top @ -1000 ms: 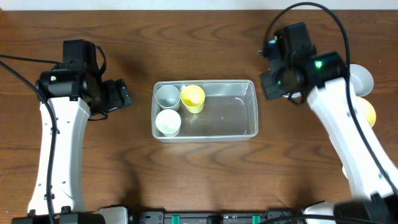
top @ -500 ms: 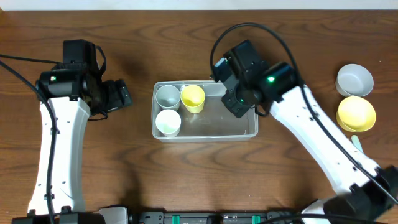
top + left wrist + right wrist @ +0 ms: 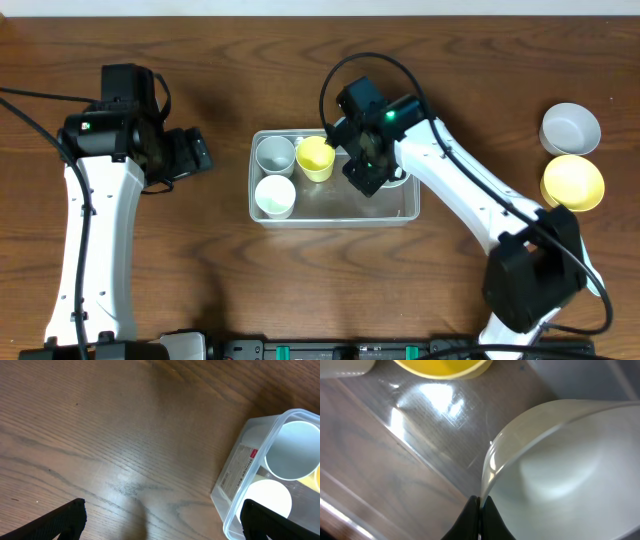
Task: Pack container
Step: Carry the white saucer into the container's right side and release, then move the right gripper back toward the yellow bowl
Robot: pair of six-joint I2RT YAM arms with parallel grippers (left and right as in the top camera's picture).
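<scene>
The clear container (image 3: 330,203) sits mid-table and holds a grey cup (image 3: 272,153), a white cup (image 3: 273,196) and a yellow cup (image 3: 315,157). My right gripper (image 3: 365,165) is down inside the container, right of the yellow cup. In the right wrist view it (image 3: 479,505) is shut on the rim of a pale bowl (image 3: 560,465) above the container floor (image 3: 420,435). My left gripper (image 3: 162,525) is open and empty over bare table, left of the container's corner (image 3: 240,475).
A grey bowl (image 3: 570,127) and a yellow bowl (image 3: 572,181) stand on the table at the far right. The right arm stretches across the right half of the table. Dark cables loop above the container's back edge.
My right arm has swung left from the table's right side to over the container and down into it. The container has shifted slightly right. The left arm has not moved.
</scene>
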